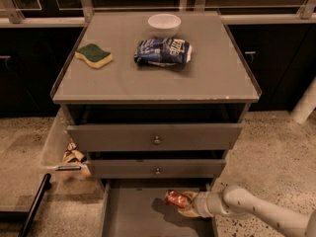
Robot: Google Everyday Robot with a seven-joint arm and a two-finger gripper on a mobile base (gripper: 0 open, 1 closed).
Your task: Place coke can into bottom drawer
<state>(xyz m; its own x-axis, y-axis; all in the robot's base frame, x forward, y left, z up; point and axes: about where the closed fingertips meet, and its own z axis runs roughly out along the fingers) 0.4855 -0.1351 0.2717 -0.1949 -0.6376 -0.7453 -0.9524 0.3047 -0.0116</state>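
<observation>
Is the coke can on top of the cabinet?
No, the coke can is held by the gripper just above the open bottom drawer.

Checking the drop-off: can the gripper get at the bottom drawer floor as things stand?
Probably yes. The bottom drawer is pulled out, and the gripper, shut on the can, hangs just over its floor, below the other drawers, nothing in between.
</observation>
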